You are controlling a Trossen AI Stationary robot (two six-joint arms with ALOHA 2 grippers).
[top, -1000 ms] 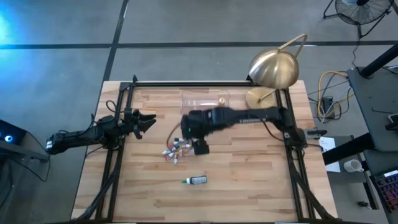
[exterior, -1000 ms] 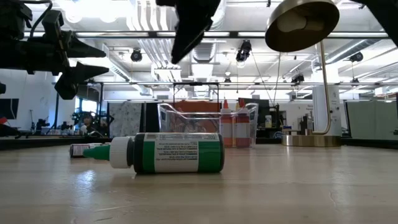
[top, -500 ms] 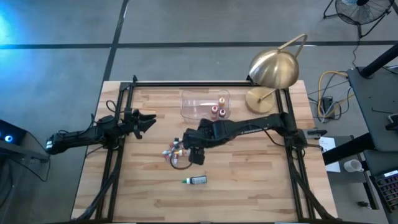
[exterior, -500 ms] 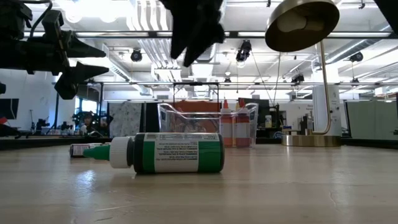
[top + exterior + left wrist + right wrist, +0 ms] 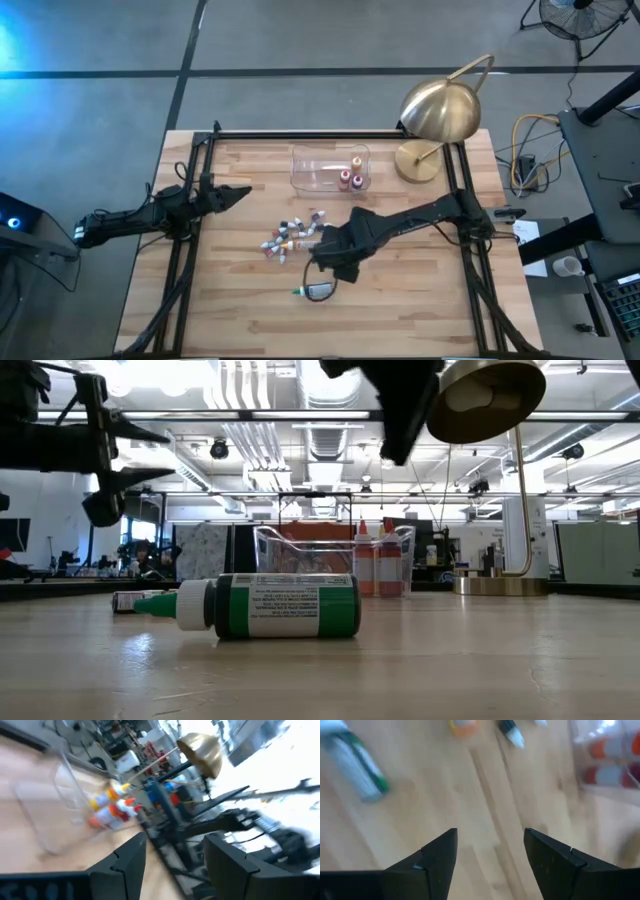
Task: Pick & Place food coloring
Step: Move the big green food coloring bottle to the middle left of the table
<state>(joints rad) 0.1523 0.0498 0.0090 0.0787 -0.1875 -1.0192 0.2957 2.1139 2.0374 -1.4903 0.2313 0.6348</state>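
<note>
The right hand (image 5: 352, 243) is held spread and empty high up and to one side of the green bottle (image 5: 318, 290), which lies on its side on the tabletop (image 5: 420, 310). The other little bottles (image 5: 288, 236) are heaped nearby; three stand in the clear tub (image 5: 325, 168). The round bottle could be nudged and rolled away. The left hand (image 5: 232, 194) is kept spread at the side

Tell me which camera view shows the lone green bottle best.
The low view: the green bottle lies on its side up close, cap and label plain. The high view shows it tiny, partly behind the right gripper's cable. The right wrist view shows it blurred; the left wrist view misses it.
</note>
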